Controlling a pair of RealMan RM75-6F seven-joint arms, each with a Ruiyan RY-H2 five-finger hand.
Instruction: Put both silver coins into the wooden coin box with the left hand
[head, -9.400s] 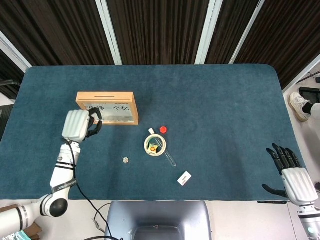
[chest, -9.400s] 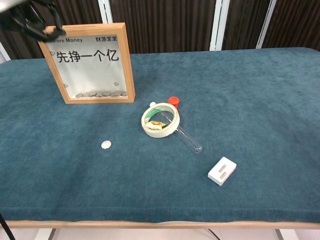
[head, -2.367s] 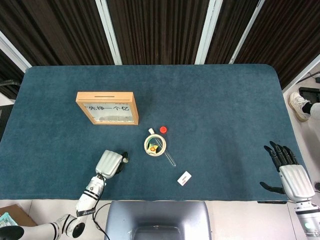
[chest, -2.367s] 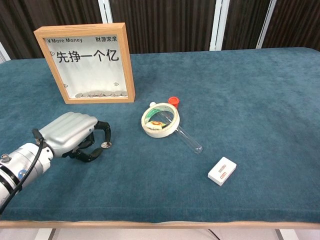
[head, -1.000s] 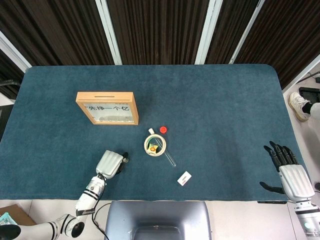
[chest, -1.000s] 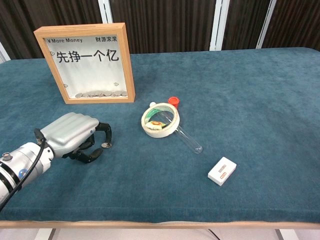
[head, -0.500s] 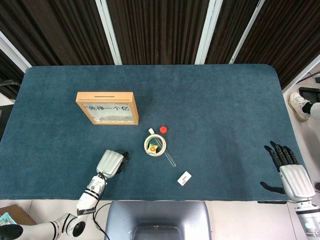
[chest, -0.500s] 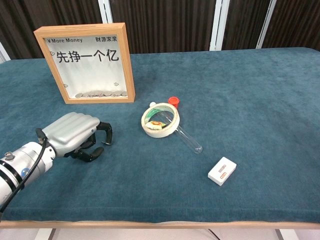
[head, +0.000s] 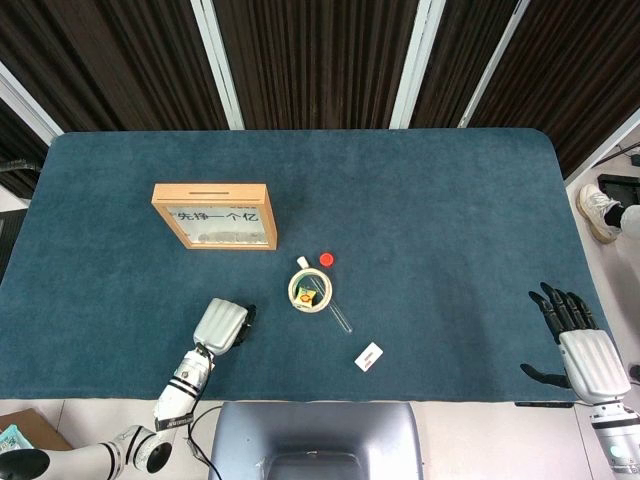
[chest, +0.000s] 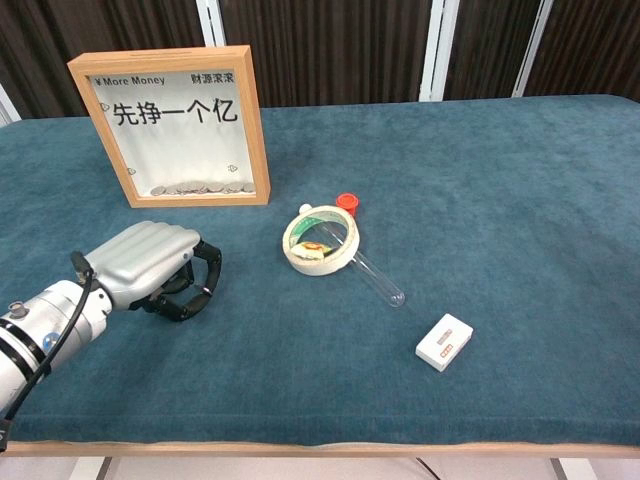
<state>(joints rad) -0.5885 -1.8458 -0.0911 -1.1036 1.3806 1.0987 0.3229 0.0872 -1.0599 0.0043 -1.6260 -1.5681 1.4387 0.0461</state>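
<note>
Left hand (chest: 150, 268) curled low on cloth; coin hidden, grasp unconfirmed. Likely thin, light, slippery: pinch by edges.

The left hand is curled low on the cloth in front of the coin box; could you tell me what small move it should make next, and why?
Probably a short lift straight up to check the grasp. The left hand sits knuckles-up on the table with its fingers curled under, and no coin shows in either view, so whether it holds one cannot be told. The wooden coin box stands farther back.
</note>
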